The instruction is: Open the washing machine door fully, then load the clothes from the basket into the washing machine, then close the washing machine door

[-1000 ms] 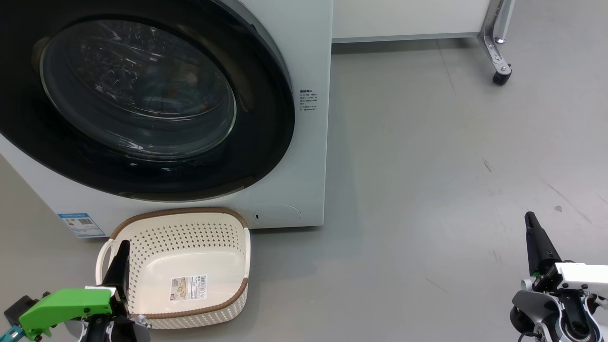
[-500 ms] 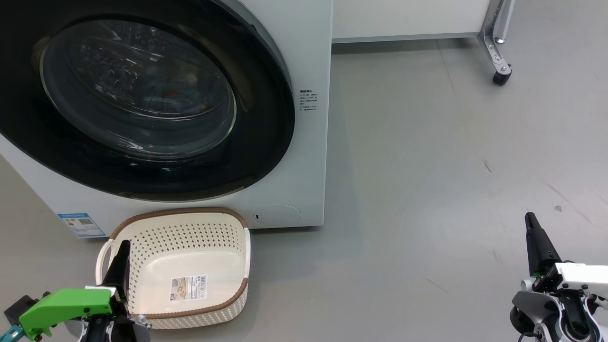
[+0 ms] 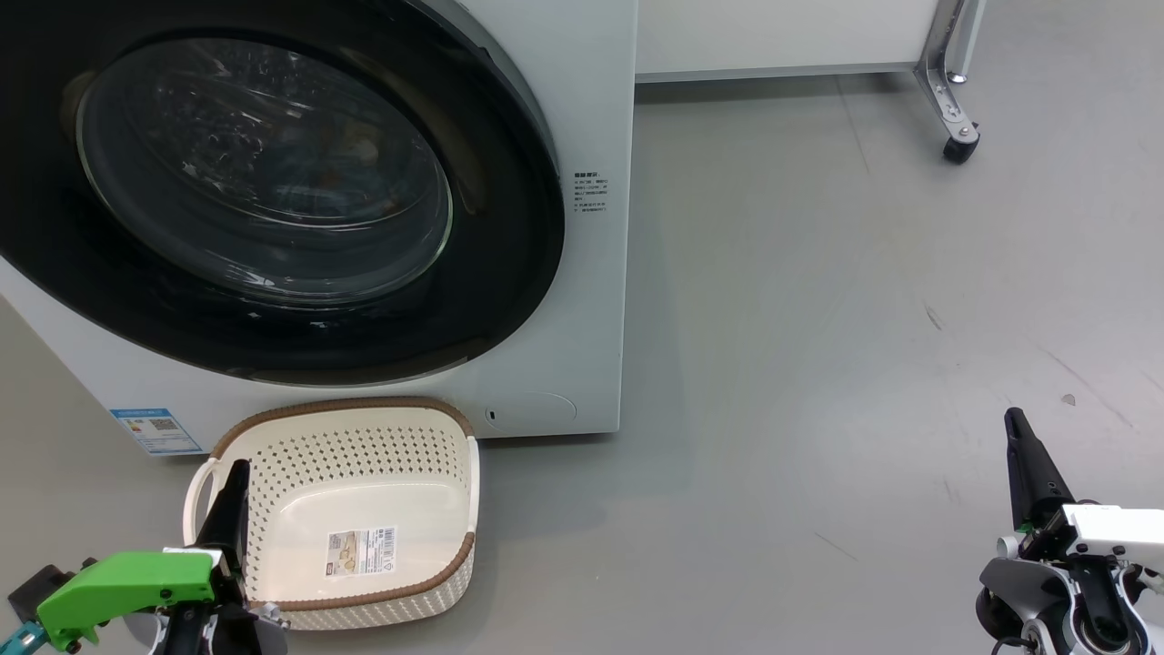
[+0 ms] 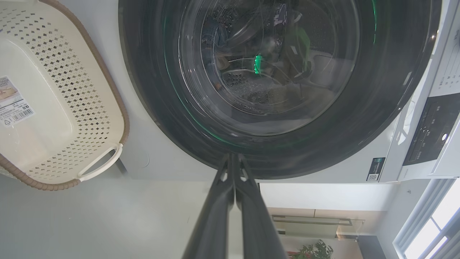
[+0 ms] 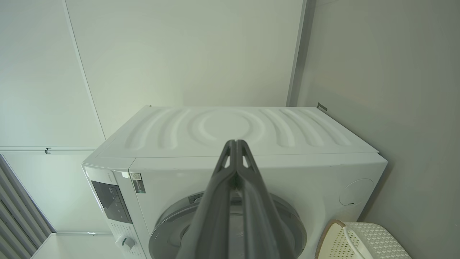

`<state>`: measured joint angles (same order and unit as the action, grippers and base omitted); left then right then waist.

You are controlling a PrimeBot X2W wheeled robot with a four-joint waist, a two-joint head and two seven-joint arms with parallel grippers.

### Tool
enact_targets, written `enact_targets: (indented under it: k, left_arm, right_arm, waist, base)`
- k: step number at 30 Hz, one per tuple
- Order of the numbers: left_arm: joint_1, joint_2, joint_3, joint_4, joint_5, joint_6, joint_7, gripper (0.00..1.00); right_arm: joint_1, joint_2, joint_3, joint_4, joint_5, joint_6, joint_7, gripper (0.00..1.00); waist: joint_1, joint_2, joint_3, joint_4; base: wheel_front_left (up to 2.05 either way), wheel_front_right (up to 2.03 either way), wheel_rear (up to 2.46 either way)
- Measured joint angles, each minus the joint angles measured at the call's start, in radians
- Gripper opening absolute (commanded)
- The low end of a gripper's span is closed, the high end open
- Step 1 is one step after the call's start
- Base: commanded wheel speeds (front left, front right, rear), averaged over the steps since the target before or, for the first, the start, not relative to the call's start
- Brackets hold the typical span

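Barcode label (image 3: 361, 551) inside basket (image 3: 382, 450); blue QR sticker (image 3: 155, 430)

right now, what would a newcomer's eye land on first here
The shut washing machine door, a glossy black ring around bulging glass, fills the head view's upper left. Below it on the grey floor sits the cream basket, its labelled bottom bare. The left gripper and right gripper hover shut at the lower corners.

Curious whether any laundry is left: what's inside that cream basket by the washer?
The basket holds only a label sticker on its bare bottom. The left gripper hides its near-left corner in the head view.
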<state>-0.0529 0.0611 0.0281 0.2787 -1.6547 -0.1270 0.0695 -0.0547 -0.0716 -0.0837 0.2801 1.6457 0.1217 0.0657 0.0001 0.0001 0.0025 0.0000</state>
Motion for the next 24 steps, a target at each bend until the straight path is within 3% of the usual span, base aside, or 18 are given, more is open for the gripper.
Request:
enact_targets:
  k: [24]
  left_arm:
    - [-0.001, 0.000, 0.002, 0.001, 0.000, 0.000, 0.000, 0.00]
  right_arm:
    - [0.000, 0.001, -0.002, 0.001, 0.000, 0.000, 0.000, 0.00]
  waist:
    - [0.0000, 0.0000, 0.000, 0.000]
  base:
    - [0.00, 0.00, 0.00]
